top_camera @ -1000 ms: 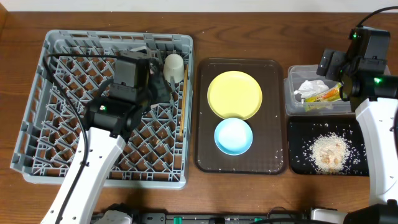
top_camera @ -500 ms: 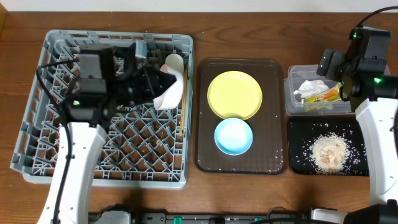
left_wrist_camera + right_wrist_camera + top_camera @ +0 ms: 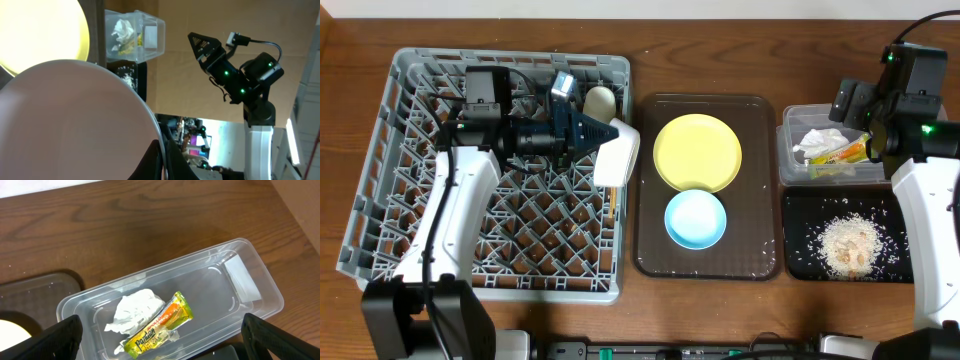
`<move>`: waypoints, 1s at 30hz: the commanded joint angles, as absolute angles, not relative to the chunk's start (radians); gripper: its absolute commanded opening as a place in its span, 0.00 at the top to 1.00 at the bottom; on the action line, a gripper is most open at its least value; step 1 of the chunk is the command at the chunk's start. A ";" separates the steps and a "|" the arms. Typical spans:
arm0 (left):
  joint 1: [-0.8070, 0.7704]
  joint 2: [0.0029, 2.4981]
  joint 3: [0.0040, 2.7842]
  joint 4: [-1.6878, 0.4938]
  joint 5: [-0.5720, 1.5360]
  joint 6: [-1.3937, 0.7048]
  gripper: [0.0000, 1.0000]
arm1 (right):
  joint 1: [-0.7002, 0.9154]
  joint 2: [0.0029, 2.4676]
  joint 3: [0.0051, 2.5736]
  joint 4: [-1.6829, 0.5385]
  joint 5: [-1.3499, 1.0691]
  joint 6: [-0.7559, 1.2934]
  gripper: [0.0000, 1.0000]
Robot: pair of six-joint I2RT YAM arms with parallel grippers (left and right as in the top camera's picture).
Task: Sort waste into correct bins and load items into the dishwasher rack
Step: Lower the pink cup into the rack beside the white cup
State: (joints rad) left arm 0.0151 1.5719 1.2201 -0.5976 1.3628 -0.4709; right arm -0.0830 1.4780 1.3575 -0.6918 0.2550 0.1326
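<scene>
My left gripper (image 3: 607, 133) is shut on the rim of a white cup (image 3: 619, 153), held on its side over the right edge of the grey dishwasher rack (image 3: 378, 170). In the left wrist view the cup (image 3: 75, 120) fills the lower left, its rim pinched between the fingers (image 3: 175, 162). A second cream cup (image 3: 600, 102) and chopsticks (image 3: 612, 205) lie in the rack. The yellow plate (image 3: 697, 152) and blue bowl (image 3: 696, 219) sit on the brown tray (image 3: 760, 262). My right gripper (image 3: 167, 337) hangs open above the clear tub (image 3: 240, 275), which holds the tissue (image 3: 136, 309) and wrapper (image 3: 159, 326).
The black tray (image 3: 798, 208) with rice crumbs (image 3: 847, 245) lies in front of the clear tub (image 3: 790, 165) at the right. The right arm (image 3: 920, 200) stands along the table's right edge. Bare wooden table runs between rack and brown tray.
My left arm has swung round and carried the white cup rightward to the rack's right edge, next to the brown tray. The right arm has not moved.
</scene>
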 commanded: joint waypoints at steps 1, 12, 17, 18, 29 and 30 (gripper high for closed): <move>0.014 1.581 1.215 -0.597 1.431 -0.441 0.94 | -0.088 1.466 1.367 -0.693 0.257 0.141 0.01; 0.014 1.581 1.195 -0.597 1.425 -0.422 0.94 | -0.088 1.466 1.367 -0.693 0.257 0.141 0.01; 0.014 1.581 1.195 -0.597 1.425 -0.422 0.94 | -0.088 1.466 1.367 -0.693 0.257 0.142 0.01; 0.014 1.581 1.195 -0.598 1.425 -0.422 0.93 | -0.088 1.466 1.367 -0.693 0.257 0.141 0.01; -0.043 1.581 1.195 -0.635 1.400 -0.422 0.94 | -0.088 1.466 1.367 -0.693 0.257 0.141 0.01; -0.055 1.581 1.195 -0.635 1.377 -0.422 0.94 | -0.088 1.466 1.367 -0.693 0.257 0.141 0.01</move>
